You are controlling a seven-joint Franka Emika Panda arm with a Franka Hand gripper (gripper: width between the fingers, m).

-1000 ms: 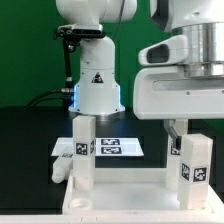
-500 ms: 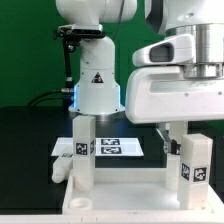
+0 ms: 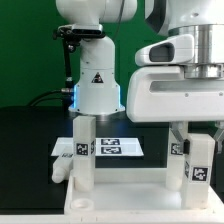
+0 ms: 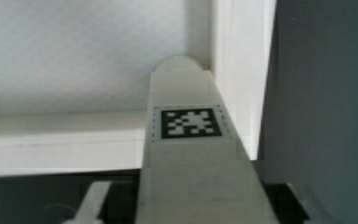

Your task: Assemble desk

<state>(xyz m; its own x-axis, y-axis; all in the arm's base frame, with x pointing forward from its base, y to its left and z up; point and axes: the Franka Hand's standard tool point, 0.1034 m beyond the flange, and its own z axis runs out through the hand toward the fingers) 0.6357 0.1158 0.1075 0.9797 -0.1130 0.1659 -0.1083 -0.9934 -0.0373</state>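
Note:
The white desk tabletop (image 3: 120,206) lies at the front, rim up. Three white square-bar legs with tags stand upright in its corner sockets: one on the exterior view's left (image 3: 83,152), two on the right (image 3: 198,165), one in front of the other. My gripper (image 3: 198,146) hangs over the front right leg, with one finger (image 3: 178,142) on each side of its top. In the wrist view the tagged leg (image 4: 194,150) runs between my gripper's (image 4: 195,202) fingers (image 4: 98,198). Black finger pads show on both sides, and the jaws are closed on it. The tabletop corner (image 4: 87,80) lies beyond.
The marker board (image 3: 112,147) lies flat behind the desk. The big white robot base (image 3: 97,88) stands behind it, on the black table. A small white part (image 3: 62,170) lies by the tabletop's left edge.
My gripper has moved toward the exterior view's left and slightly down, from beside the front right leg to straddling its top. The front right leg has turned and shifted slightly; the other legs and tabletop have not moved.

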